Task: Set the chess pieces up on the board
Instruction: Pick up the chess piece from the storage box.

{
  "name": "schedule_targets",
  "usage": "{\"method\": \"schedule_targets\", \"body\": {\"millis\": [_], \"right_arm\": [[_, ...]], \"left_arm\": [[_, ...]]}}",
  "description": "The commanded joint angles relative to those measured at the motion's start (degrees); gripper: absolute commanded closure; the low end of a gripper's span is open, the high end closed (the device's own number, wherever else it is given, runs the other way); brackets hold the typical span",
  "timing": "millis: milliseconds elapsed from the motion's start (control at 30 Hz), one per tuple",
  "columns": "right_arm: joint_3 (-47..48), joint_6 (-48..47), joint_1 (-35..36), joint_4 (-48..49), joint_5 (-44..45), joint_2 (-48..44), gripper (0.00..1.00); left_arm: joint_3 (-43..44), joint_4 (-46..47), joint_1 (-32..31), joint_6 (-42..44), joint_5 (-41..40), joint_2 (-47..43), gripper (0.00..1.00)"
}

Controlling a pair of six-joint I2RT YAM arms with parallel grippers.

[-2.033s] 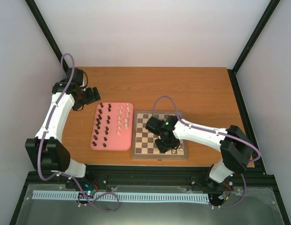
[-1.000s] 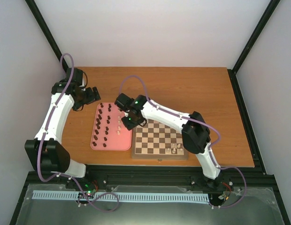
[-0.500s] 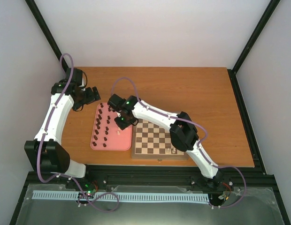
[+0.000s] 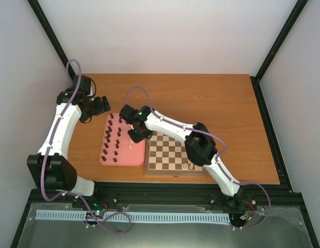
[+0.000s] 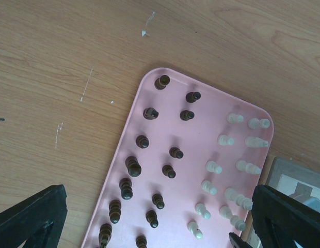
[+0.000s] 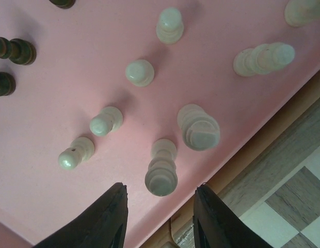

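The pink tray (image 4: 124, 156) holds dark brown chess pieces (image 4: 111, 137) on its left half and cream ones (image 6: 139, 72) on its right. My right gripper (image 4: 137, 133) hangs low over the tray's right edge, next to the board (image 4: 173, 152). In the right wrist view the right gripper (image 6: 161, 209) is open, its black fingertips (image 6: 112, 212) on either side of an upright cream piece (image 6: 161, 170) and clear of it. A few cream pieces (image 4: 193, 165) stand at the board's near right corner. My left gripper (image 4: 100, 105) hovers open past the tray's far left corner, holding nothing.
The left wrist view looks down on the tray (image 5: 196, 134) with dark pieces (image 5: 133, 166) and cream pieces (image 5: 214, 167), and a corner of the board (image 5: 299, 181). Bare wooden table (image 4: 211, 98) lies behind the board. Black frame rails (image 4: 268, 119) edge the table.
The right arm has swung from the board's near right corner to the tray's cream pieces, and its jaws are still open around one piece. The left arm has not moved.
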Motion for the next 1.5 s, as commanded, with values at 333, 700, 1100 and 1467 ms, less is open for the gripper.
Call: {"method": "schedule_targets", "body": {"millis": [333, 700, 1100, 1467], "right_arm": [[1.7, 0.6, -1.0, 2.1, -1.3, 2.8, 0.64], [1.9, 0.6, -1.2, 2.6, -1.7, 3.4, 0.71], [1.7, 0.3, -1.6, 2.2, -2.0, 4.0, 0.89], [-2.3, -3.2, -1.6, 1.8, -5.7, -6.2, 0.91]], "left_arm": [[1.6, -0.2, -0.1, 0.3, 0.0, 0.5, 0.0], [1.8, -0.2, -0.2, 0.3, 0.0, 1.0, 0.0], [1.8, -0.3, -0.1, 0.4, -0.1, 1.2, 0.0], [1.8, -0.2, -0.2, 0.4, -0.4, 1.3, 0.0]]}}
